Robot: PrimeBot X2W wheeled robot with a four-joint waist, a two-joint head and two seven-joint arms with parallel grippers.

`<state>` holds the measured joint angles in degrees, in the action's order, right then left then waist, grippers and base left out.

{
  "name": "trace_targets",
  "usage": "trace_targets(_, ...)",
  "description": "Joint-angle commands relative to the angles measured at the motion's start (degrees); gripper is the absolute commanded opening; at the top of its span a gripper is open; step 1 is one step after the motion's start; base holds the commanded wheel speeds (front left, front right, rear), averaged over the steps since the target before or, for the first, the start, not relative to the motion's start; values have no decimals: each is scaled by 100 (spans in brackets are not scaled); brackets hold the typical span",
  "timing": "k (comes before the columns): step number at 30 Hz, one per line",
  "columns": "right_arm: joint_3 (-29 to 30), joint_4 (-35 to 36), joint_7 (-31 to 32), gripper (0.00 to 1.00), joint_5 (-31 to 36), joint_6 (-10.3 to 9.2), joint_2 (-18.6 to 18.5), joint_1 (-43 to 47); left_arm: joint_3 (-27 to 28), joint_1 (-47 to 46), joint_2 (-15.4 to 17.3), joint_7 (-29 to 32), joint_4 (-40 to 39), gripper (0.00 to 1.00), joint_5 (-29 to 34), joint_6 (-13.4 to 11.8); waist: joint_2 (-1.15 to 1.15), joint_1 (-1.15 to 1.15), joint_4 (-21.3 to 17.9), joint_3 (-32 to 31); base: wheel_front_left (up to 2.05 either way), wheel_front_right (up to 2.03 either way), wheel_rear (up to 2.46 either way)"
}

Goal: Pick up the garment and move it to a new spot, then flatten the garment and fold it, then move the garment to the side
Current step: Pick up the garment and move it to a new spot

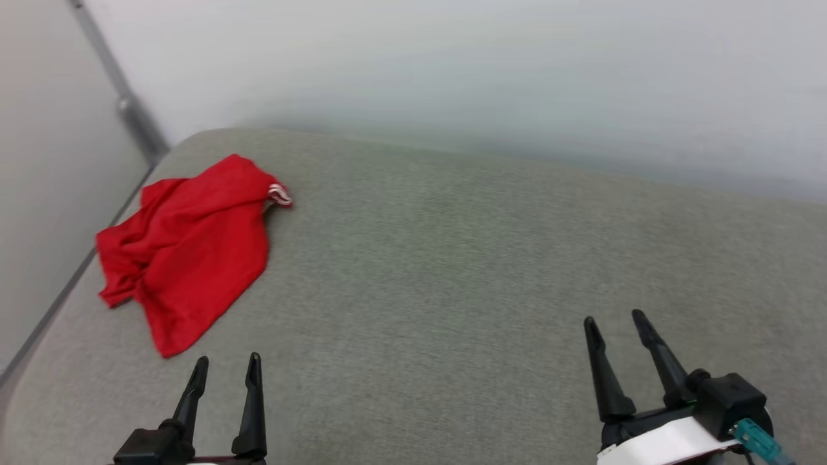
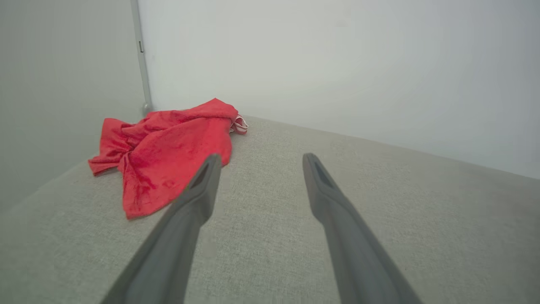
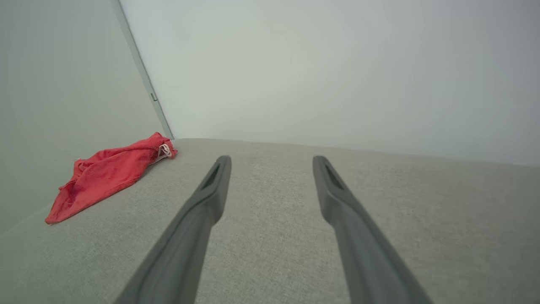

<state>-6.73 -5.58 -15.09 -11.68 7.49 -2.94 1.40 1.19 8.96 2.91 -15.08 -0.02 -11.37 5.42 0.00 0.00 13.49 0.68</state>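
The garment (image 1: 187, 252) lies crumpled at the far left of the worktop (image 1: 452, 271), close to the left edge. Its long axis runs near to far, with the striped trim (image 1: 279, 194) at the far end. The left fingers (image 1: 253, 400) are spread wide and empty, just short of its near tip. The right fingers (image 1: 604, 374), also spread and empty, are well apart to the right. Judgement: the left arm has the shorter reach.

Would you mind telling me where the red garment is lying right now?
In the head view the garment lies crumpled at the far left of the grey surface, beside the left wall, just ahead of the left gripper.
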Motion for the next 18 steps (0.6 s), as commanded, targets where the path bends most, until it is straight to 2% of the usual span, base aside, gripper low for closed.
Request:
trace_targets(1,-48,22,-12,100,-4,-1,12,73,27,39,-3,-15,-39,100,23,-22,0,0,243,-62,0,0,0)
trace_targets(9,-170,84,-12,100,-41,-1,11,101,144,134,-4,-15,-91,100,104,10,0,0,719,-98,0,0,0)
trace_targets(18,-263,62,-12,100,-104,-1,11,113,197,187,-3,-15,-121,100,199,64,0,0,1038,-131,0,0,0)
